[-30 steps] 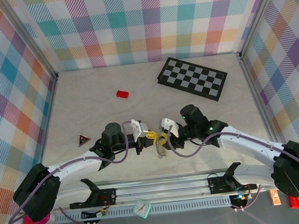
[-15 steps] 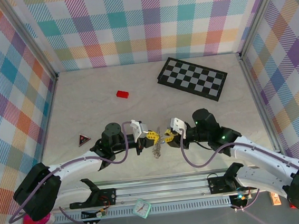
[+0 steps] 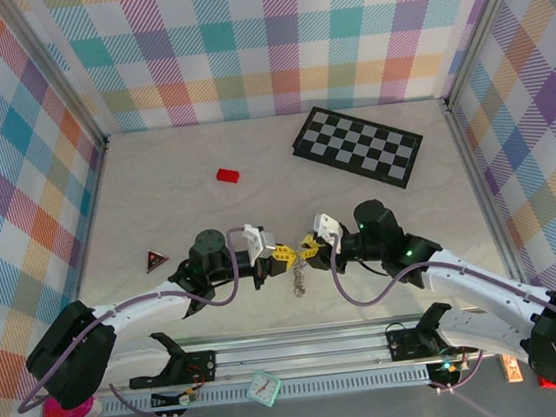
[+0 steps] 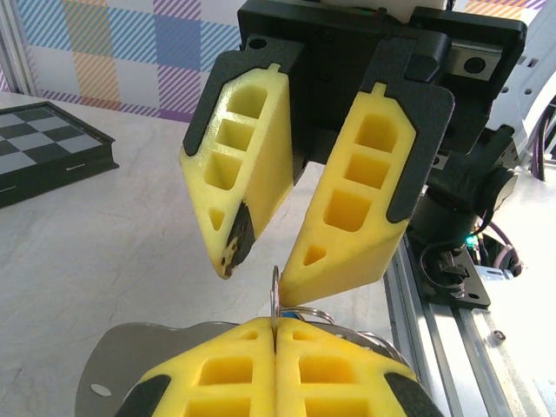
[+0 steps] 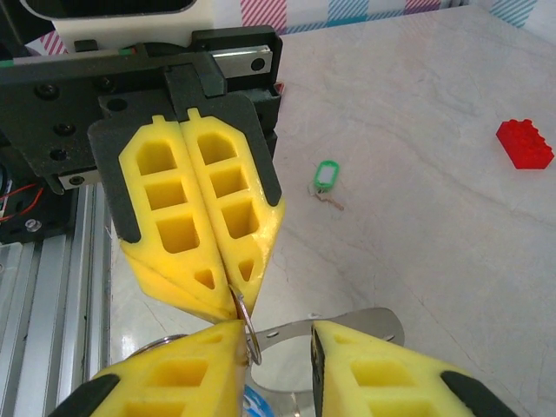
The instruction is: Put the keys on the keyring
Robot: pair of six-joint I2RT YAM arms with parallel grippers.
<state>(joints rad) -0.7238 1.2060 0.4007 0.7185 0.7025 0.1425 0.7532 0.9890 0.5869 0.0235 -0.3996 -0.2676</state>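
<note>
Fingers (image 4: 217,378) of the left gripper (image 4: 276,326) are pressed flat together with no gap, and they pinch the keyring (image 4: 274,291). A thin arc of silvery wire rises from the seam between them. In the right wrist view the same wire comes out at the tips of the closed left fingers (image 5: 221,217).

Facing it tip to tip, the right gripper (image 4: 261,276) has its fingers (image 4: 252,165) parted in a narrow V. The wire arc stands just under that gap, close beside one fingertip. From the right wrist camera the wire touches the inner edge of one right finger (image 5: 174,382), while the other finger (image 5: 382,369) stands clear of it, so the right gripper has no hold on the ring.

From above, the two grippers meet near the middle of the bench's (image 3: 159,195) near edge, and the rest of the keyring (image 3: 300,278) hangs below them as a small grey bundle.

One key (image 5: 325,176), with a mint green head and a short metal shaft, lies flat on the bench, apart from the ring and from both grippers. A sliver of blue shows at the bottom edge of the right wrist view between the right fingers; what it is cannot be told.

A red block (image 3: 228,175) lies toward the far edge, left of the middle. A checkerboard (image 3: 358,146) lies near the far right corner.
</note>
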